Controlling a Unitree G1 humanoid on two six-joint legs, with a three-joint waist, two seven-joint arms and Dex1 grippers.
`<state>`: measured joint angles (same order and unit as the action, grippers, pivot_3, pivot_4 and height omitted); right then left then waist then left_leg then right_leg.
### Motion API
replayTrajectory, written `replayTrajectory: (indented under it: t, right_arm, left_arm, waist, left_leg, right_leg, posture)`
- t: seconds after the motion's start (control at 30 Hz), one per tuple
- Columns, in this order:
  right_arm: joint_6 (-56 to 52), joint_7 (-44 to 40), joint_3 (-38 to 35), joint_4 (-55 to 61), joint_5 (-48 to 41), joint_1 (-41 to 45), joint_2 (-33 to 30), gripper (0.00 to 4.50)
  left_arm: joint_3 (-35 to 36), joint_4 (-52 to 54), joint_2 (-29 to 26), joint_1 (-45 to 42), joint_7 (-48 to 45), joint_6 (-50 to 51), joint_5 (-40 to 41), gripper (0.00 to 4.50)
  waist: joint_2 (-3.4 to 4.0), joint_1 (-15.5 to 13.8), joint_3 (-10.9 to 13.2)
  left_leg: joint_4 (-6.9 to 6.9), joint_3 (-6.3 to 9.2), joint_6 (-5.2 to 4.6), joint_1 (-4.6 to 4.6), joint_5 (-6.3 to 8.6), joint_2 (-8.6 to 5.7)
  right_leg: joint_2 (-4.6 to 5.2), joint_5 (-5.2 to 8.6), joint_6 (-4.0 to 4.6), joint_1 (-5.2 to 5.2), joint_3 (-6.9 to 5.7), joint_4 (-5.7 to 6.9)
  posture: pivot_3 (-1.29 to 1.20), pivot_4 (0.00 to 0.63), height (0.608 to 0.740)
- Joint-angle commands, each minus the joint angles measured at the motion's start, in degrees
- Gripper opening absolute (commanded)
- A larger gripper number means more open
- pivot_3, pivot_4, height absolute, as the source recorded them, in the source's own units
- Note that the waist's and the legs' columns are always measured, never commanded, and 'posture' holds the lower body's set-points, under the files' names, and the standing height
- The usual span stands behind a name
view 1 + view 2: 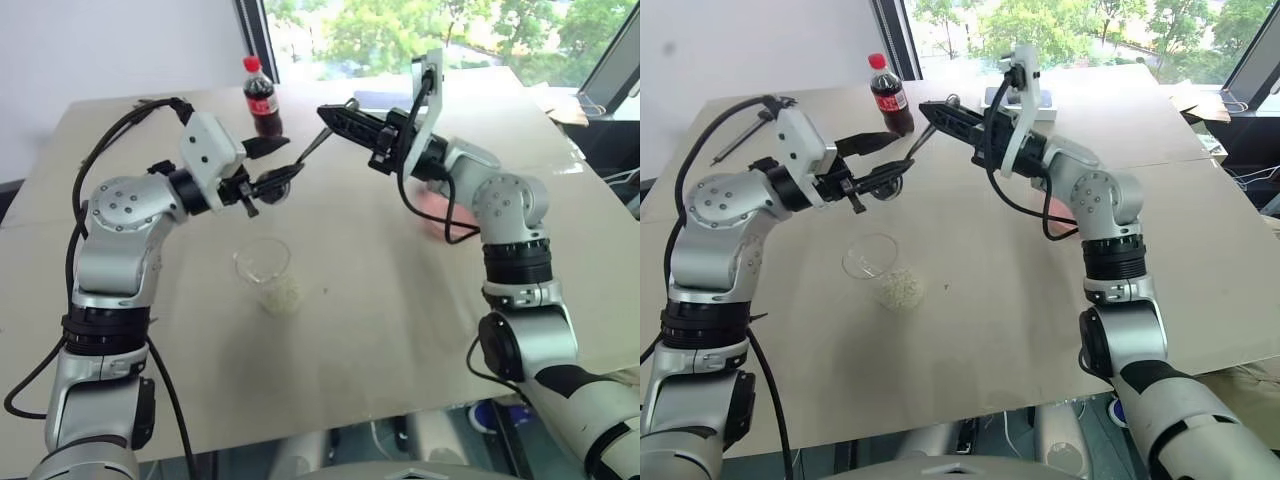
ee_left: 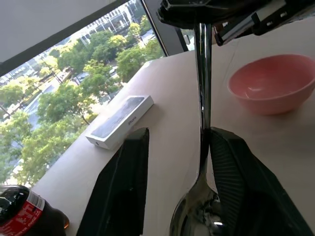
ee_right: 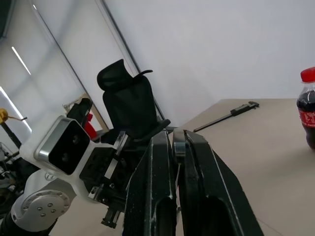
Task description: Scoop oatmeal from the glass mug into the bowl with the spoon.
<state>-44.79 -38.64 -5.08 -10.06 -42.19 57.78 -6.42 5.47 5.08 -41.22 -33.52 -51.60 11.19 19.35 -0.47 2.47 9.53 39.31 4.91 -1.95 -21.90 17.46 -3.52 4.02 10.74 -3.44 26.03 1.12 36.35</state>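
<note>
A red-capped dark cola bottle [image 1: 261, 97] is standing upright at the far side of the beige tabletop [image 1: 360, 330]; a flat dark-topped white box [image 2: 119, 121] is lying near the window edge.

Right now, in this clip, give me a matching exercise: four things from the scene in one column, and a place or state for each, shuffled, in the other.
Things:
1. spoon
2. glass mug
3. bowl
4. cola bottle

Places or states:
A. on the table beyond the left gripper, red cap on
B. pink, on the table behind the right arm
C. in the air, its handle clamped in the right gripper
D. on the table in front of the robot, oatmeal at its bottom

Pairs: 1-C, 2-D, 3-B, 4-A
</note>
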Motion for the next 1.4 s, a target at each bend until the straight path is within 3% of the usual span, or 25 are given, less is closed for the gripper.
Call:
replayTrajectory:
  t: [0.03, 0.23, 0.37, 0.5, 0.63, 0.8, 1.07, 1.4]
  right_arm:
    - [1.3, 1.5, -2.1, 0.11, -0.6, 1.61, 0.36, 0.0]
    - [3.9, 6.2, -5.85, -4.27, 0.66, 2.38, -0.59, 0.0]
    - [4.27, 9.66, -9.47, -6.93, 0.37, 2.68, -1.78, 0.0]
    - [4.14, 12.21, -12.11, -8.56, -0.09, 3.1, -2.41, 0.0]
    - [3.84, 15.2, -14.4, -9.71, -0.7, 3.35, -2.02, 0.0]
    - [3.48, 16.4, -14.65, -9.37, -0.56, 3.3, -1.49, 0.0]
    - [2.21, 17.53, -14.86, -7.34, -1.32, 3.05, -1.9, 0.0]
    - [2.16, 17.88, -14.74, -6.63, -1.73, 3.16, -3.02, 0.0]
  left_arm:
    - [5.67, 3.1, -1.64, 0.81, 1.32, 0.37, 2.33, 1.74]
    - [16.89, 7.32, -4.72, 7.94, 2.89, 5.25, 7.8, 1.74]
    - [27.94, 12.94, -5.63, 18.49, 3.07, 12.88, 15.54, 1.74]
    - [33.0, 17.66, -4.78, 31.01, 0.64, 15.41, 18.45, 1.74]
    - [31.17, 18.67, -1.65, 41.37, -2.26, 13.65, 18.39, 1.74]
    - [25.18, 14.64, -0.16, 43.73, -5.29, 7.57, 14.13, 1.74]
    - [17.52, 2.19, 1.61, 38.13, -6.71, -7.14, 5.33, 1.74]
    - [12.72, -2.32, 3.65, 31.78, -5.72, -9.76, 4.64, 1.74]
  waist:
    - [0.0, 0.04, 0.0]
    - [0.0, 0.21, 0.0]
    - [0.01, 0.31, 0.0]
    - [0.02, 0.15, 0.01]
    - [0.05, -0.09, 0.01]
    - [0.06, -0.28, 0.0]
    - [0.1, -0.09, 0.0]
    - [0.1, -0.09, 0.0]
  left_leg:
    - [0.0, 0.0, 0.0, 0.0, 0.0, 0.0]
    - [-0.01, -0.15, 0.02, 0.0, -0.01, 0.01]
    - [-0.02, -0.22, 0.02, 0.01, -0.01, 0.03]
    - [-0.03, -0.22, 0.02, 0.0, -0.01, 0.04]
    - [-0.06, -0.3, 0.02, 0.08, -0.01, 0.05]
    - [-0.05, -0.25, 0.02, 0.09, -0.01, 0.04]
    - [-0.09, -0.29, 0.02, 0.09, -0.01, 0.05]
    - [-0.09, -0.28, 0.02, 0.08, -0.01, 0.05]
  right_leg:
    - [0.0, 0.0, 0.0, 0.0, 0.0, 0.01]
    - [0.0, 0.0, 0.01, 0.18, 0.12, 0.18]
    - [0.01, 0.01, 0.01, 0.17, 0.17, 0.18]
    - [0.01, 0.01, 0.01, 0.18, 0.16, 0.16]
    - [0.02, 0.01, 0.02, 0.15, 0.23, 0.19]
    - [0.02, -0.05, 0.12, 0.12, 0.14, 0.24]
    - [0.01, -0.06, 0.12, 0.14, 0.17, 0.2]
    - [0.03, -0.06, 0.12, 0.15, 0.17, 0.19]
  posture:
    - [0.0, 0.15, 0.74]
    - [0.0, 0.15, 0.74]
    - [0.0, 0.15, 0.74]
    - [0.0, 0.15, 0.74]
    - [0.0, 0.15, 0.74]
    - [0.0, 0.15, 0.74]
    - [0.0, 0.15, 0.74]
    - [0.0, 0.15, 0.74]
